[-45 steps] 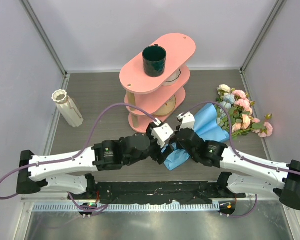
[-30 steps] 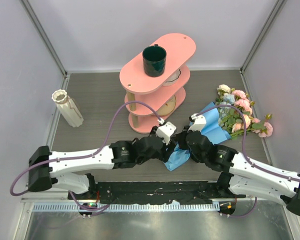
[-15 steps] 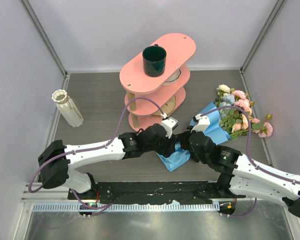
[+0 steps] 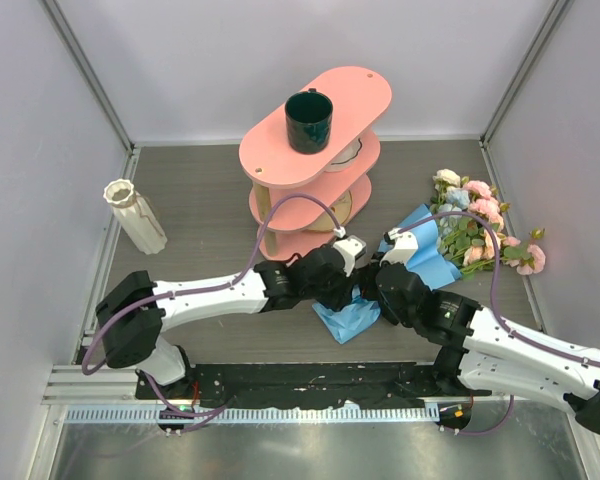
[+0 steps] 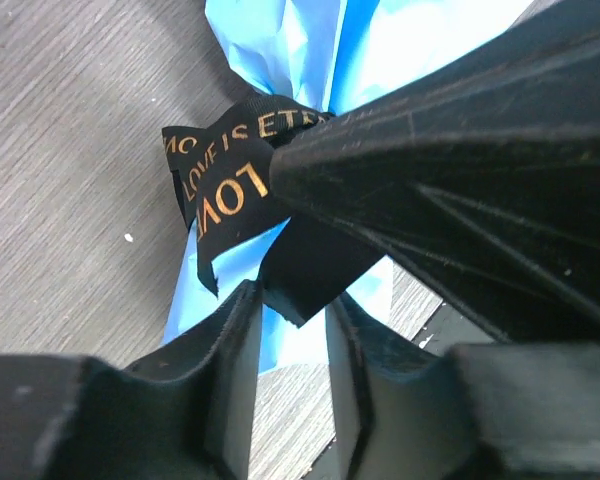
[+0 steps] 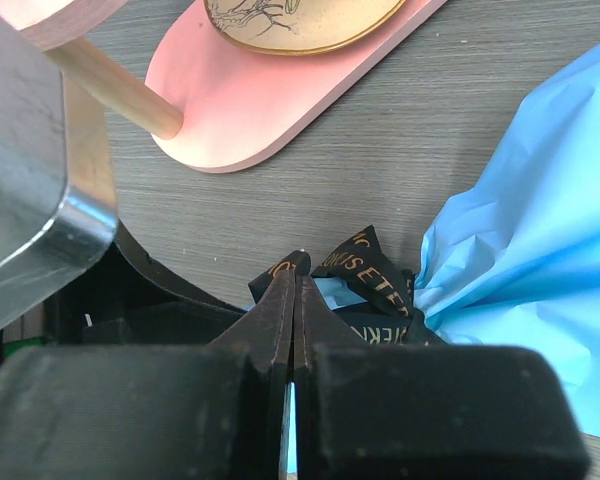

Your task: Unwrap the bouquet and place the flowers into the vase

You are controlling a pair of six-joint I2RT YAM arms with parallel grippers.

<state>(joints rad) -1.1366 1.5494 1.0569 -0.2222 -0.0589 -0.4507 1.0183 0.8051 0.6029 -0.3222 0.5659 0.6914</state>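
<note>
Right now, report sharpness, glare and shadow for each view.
Top external: even, soft light, everything sharp, faint shadows on the table, a sheen on the metal strip. Left wrist: the ribbon lettering is crisp; the left fingers are near, dark and soft. Right wrist: ribbon and wood grain sharp; the grey block at left is blurred, with a bright edge.

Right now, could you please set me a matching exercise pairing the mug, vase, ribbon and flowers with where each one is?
Things:
1. mug
2. vase
3. ribbon
4. flowers

Places:
A. around the blue paper
B. on top of the pink shelf
C. at the far right
D. at the far left

Pairs: 1-B, 2-D, 3-A, 4-C
</note>
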